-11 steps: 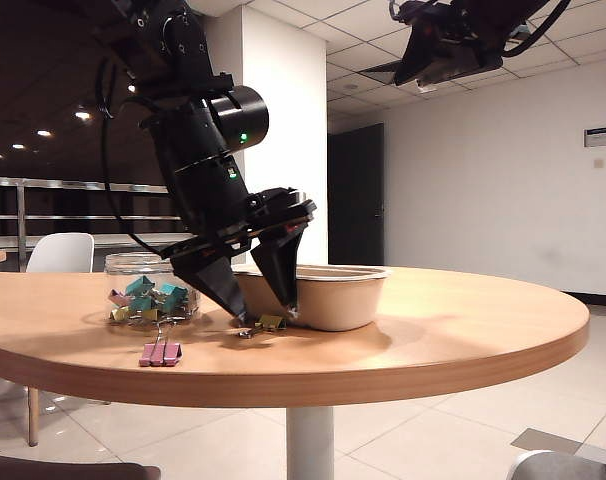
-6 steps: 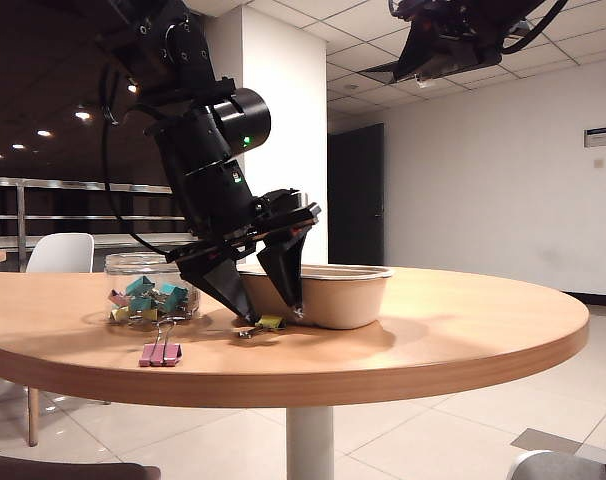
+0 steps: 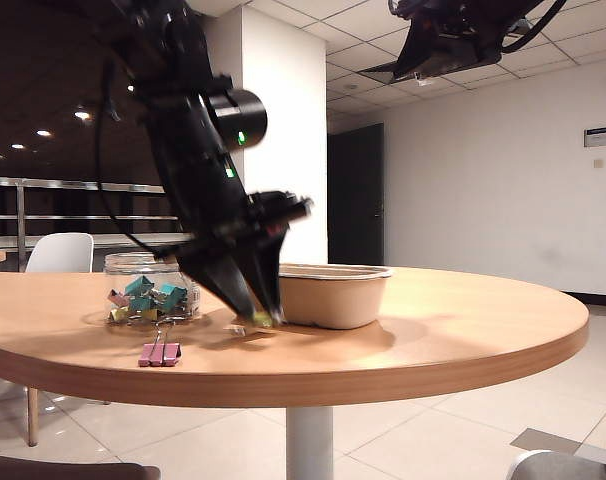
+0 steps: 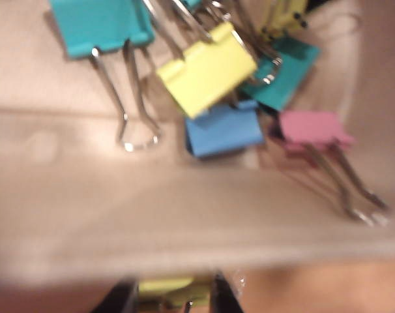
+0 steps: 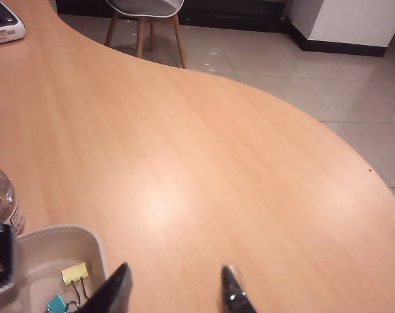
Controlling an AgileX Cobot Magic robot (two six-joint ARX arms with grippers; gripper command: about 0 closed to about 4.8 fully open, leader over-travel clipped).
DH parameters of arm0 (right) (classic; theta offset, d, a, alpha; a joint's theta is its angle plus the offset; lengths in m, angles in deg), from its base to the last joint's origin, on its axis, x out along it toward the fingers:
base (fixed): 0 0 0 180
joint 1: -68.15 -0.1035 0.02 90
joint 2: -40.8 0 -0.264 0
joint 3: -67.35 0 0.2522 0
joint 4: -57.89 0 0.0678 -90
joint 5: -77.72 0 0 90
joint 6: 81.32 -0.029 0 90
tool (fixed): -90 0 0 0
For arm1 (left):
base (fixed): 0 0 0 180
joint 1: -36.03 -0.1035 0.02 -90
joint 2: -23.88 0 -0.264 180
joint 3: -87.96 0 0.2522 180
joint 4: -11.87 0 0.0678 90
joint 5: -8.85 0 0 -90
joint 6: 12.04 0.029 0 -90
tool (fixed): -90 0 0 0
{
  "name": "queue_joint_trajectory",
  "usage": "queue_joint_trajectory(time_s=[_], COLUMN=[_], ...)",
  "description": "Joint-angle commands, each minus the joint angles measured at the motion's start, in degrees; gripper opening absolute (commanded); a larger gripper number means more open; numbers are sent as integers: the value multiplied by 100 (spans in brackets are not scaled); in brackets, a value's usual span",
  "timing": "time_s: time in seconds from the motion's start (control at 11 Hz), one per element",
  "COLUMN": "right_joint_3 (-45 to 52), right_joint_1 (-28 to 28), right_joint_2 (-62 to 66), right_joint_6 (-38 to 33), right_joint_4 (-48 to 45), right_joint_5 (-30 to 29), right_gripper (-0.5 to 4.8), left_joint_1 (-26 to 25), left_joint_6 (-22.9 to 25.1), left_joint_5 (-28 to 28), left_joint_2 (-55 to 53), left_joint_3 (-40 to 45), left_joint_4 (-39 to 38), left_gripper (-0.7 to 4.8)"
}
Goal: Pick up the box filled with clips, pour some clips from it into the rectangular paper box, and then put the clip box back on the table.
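Round table top: light orange-brown wood grain; pedestal white. Oblong moulded paper tray: plain beige-tan, no pattern. Small binder clips inside the tray: teal, yellow, blue, pink, with silver wire handles. Squat clear plastic jar: teal, olive and pink clips inside; white label seen in right wrist view. Loose pink clip on the wood. Left gripper and right gripper: black.
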Motion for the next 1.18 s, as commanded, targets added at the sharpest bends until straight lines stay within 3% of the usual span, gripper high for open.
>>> queue_joint_trajectory(time_s=[0.09, 0.18, 0.27, 0.36, 0.54, 0.63, 0.72, 0.81, 1.09, 1.18], right_joint_3=[-55, -55, -61, -61, -61, -61, -61, -61, -61, -61], right_joint_1=[-2, -2, -2, -2, -2, 0, 72, 81, 114, 114], right_joint_2=[-37, -37, -39, -37, -37, -37, -37, -37, -37, -37], right_joint_6=[-9, -9, -28, -26, -26, -24, -24, -26, -26, -26], right_joint_4=[-101, -101, -101, -98, -98, -98, -101, -101, -101, -101], right_joint_5=[7, 2, -15, -37, -37, -35, -37, -35, -37, -35], right_gripper=[180, 180, 180, 180, 180, 180, 180, 180, 180, 180], left_joint_1=[7, 7, -2, -20, -35, -81, -81, -83, -83, -81], left_joint_6=[24, 22, 0, 13, 22, 22, 101, 247, 238, 127], left_joint_5=[7, -20, -142, -391, -452, -446, -455, -520, -514, -507], left_joint_2=[761, 1071, 833, 343, 343, 354, 420, 662, 1019, 1309], left_joint_3=[-28, -63, -66, -66, -72, -378, -925, -984, -977, -973], left_joint_4=[-114, 234, 1401, 1958, 2059, 1285, -278, -872, -1425, -2385], left_gripper=[115, 115, 115, 296, 297, 297, 297, 310, 336, 479])
